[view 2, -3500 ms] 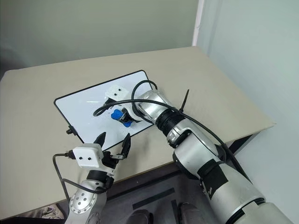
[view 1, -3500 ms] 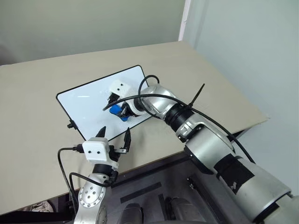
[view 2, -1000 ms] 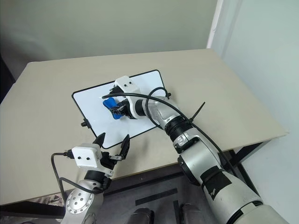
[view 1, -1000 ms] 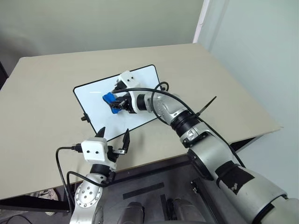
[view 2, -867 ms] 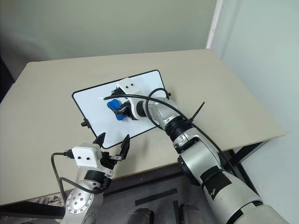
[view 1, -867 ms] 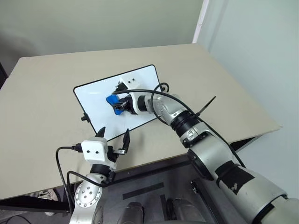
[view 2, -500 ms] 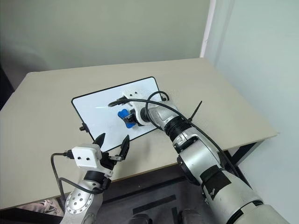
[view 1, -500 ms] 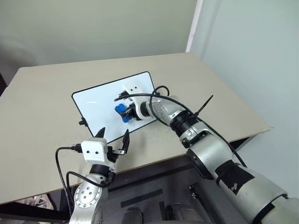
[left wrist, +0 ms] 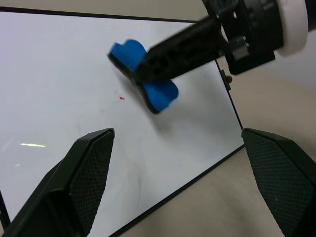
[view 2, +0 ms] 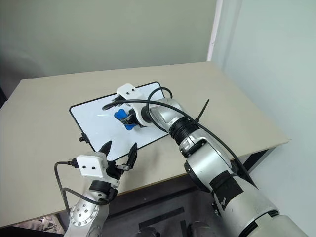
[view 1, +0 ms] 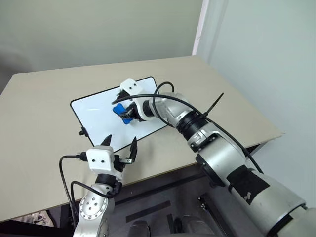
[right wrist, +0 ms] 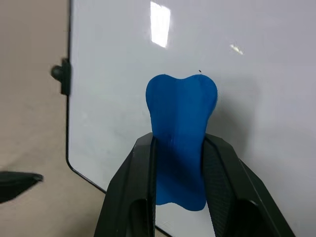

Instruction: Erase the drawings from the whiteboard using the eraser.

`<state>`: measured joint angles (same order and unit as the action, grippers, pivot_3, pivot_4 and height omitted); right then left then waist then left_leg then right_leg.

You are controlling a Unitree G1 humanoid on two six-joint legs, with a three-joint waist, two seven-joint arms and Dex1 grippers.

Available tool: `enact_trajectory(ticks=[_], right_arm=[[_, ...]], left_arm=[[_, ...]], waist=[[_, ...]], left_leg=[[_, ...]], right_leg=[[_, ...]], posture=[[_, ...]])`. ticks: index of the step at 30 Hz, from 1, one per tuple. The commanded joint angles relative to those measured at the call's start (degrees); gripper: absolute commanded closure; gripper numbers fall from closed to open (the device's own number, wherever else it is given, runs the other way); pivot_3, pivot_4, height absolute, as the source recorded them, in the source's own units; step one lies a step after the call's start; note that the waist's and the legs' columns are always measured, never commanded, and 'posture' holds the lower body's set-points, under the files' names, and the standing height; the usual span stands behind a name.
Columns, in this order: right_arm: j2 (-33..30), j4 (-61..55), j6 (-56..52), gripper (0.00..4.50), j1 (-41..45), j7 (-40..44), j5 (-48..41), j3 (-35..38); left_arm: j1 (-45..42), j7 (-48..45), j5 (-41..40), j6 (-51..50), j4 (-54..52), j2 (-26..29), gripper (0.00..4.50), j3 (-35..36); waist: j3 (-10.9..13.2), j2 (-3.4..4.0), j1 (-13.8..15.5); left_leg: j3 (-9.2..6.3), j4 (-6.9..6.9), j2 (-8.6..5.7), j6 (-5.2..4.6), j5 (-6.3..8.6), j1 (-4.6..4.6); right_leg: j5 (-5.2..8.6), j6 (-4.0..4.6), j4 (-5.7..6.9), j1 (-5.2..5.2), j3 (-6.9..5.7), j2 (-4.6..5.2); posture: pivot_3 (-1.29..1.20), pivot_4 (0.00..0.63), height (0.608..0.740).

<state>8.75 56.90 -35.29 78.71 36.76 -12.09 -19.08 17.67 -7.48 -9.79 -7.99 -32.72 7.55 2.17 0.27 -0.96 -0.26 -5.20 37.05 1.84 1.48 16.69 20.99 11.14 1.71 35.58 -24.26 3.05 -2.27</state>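
Two black fingers of the right gripper [right wrist: 178, 163] are being pressed against the sides of the eraser [right wrist: 181, 126], which is being held fast between them, its blue end sticking out past the fingertips. The eraser is being held over the middle of the whiteboard [view 1: 94, 113]; its dark underside is lifted clear of the glossy surface. The whiteboard is lying flat on the table [view 1: 44, 98], turned at an angle to the table's edges, with a small black knob [right wrist: 60, 73] showing on its frame. A tiny red speck of the drawings [left wrist: 121, 98] is being seen in the left wrist view, just beside the eraser, with faint grey smears around it. A bright glare streak is being reflected off the white surface nearby.

The left gripper [view 1: 120, 144] is being held near the table's front edge, well apart from the eraser and short of the whiteboard's near corner. Its jaws are standing wide apart, and nothing is being gripped between them. A black cable [view 1: 66, 173] is looping from its wrist.
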Motion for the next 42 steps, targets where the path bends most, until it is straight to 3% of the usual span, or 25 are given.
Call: enact_trajectory(ticks=[1, 11, 17, 24, 30, 31, 33, 34, 35, 42], right_arm=[[14.99, 3.55, 2.38, 3.18, 3.66, 0.5, 1.1, 0.36], [16.24, 9.53, 6.4, 3.18, 2.67, 1.02, 4.74, -0.24], [15.15, 6.15, 12.08, 3.18, 1.59, 1.15, 1.69, 4.33], [13.53, 4.74, 6.65, 3.18, -2.21, 1.33, -3.29, 9.74], [13.45, 2.06, 7.41, 3.18, -4.57, 1.92, -3.1, 8.76], [13.4, 2.11, 7.79, 3.18, -4.57, 0.82, -2.69, 8.72], [13.24, 2.58, 7.89, 3.18, -4.39, -1.23, -2.45, 9.19], [13.21, 2.78, 7.78, 3.18, -4.33, -1.81, -2.66, 9.55], [13.09, 2.85, 7.77, 3.18, -4.34, -1.99, -2.78, 9.67], [11.98, 2.81, 11.52, 3.18, -6.19, -4.99, 0.13, 7.58]], left_arm=[[-0.31, -0.05, 0.08, 0.26, -2.02, -0.14, 0.0, -0.28], [0.31, 0.6, 0.45, 0.58, -2.07, -0.52, 0.0, -0.14], [0.54, 0.56, 0.61, 0.58, -2.21, -0.66, 0.0, -0.02], [0.54, 0.21, 0.19, 0.41, -2.15, -0.52, 0.0, 0.18], [0.4, -0.33, -0.35, 0.22, -2.06, -0.16, 0.0, 0.44], [0.35, -0.38, -0.38, 0.17, -2.08, -0.08, 0.0, 0.46], [0.27, -0.44, -0.49, 0.1, -2.08, 0.05, 0.0, 0.51], [0.25, -0.46, -0.55, 0.09, -2.04, 0.12, 0.0, 0.54], [0.21, -0.55, -0.64, 0.07, -2.01, 0.2, 0.0, 0.56], [-0.57, -1.21, -0.72, -0.32, -1.64, 0.66, 0.0, 0.8]], waist=[[-0.2, -0.02, 0.09], [-0.34, 0.03, 0.0], [-0.4, 0.01, -0.01], [-0.66, 0.0, -0.01], [-0.68, 0.02, -0.27], [-0.64, 0.14, -0.75], [-0.64, 0.18, -1.29], [-0.68, 0.12, -1.02], [-0.68, 0.12, -0.68], [-0.67, 0.13, 0.0]], left_leg=[[0.0, 0.02, 0.0, -0.01, 0.0, 0.0], [0.15, 0.13, 0.04, -0.02, 0.0, -0.12], [0.39, 0.13, 0.12, -0.05, 0.01, -0.12], [0.86, 0.19, 0.23, -0.15, 0.07, -0.23], [0.57, 0.2, 0.12, -0.22, 0.03, -0.2], [0.17, 0.12, -0.06, -0.29, -0.02, -0.12], [-1.53, -0.15, -0.88, -0.36, -0.47, 0.03], [-1.81, -0.15, -1.03, -0.23, -0.6, -0.42], [-1.68, -0.17, -0.91, -0.15, -0.59, -0.46], [-0.78, 0.01, -0.47, -0.08, -0.55, -0.44]], right_leg=[[0.0, 0.0, 0.01, 0.0, 0.01, 0.0], [-0.01, 0.04, 0.36, -0.05, 0.08, -0.01], [-0.01, 0.03, 0.34, -0.07, 0.06, -0.02], [-0.02, 0.03, 0.33, -0.06, 0.11, -0.01], [-0.01, 0.09, 0.35, 0.1, -0.2, 0.18], [0.08, 0.23, 0.38, 0.2, -0.63, 0.44], [0.67, 1.32, 0.39, 1.11, -3.22, 1.64], [1.1, 2.66, 0.68, 0.93, -3.35, 1.65], [1.21, 3.33, 1.0, 0.89, -3.19, 1.6], [0.49, 1.78, 0.34, 1.03, -2.9, 1.42]], posture=[[0.0, 0.0, 0.727], [0.0, 0.0, 0.727], [0.0, 0.0, 0.727], [0.0, 0.0, 0.727], [0.0, 0.0, 0.728], [0.0, 0.0, 0.728], [0.0, 0.0, 0.73], [0.0, 0.0, 0.73], [0.0, 0.0, 0.73], [0.0, 0.0, 0.73]])
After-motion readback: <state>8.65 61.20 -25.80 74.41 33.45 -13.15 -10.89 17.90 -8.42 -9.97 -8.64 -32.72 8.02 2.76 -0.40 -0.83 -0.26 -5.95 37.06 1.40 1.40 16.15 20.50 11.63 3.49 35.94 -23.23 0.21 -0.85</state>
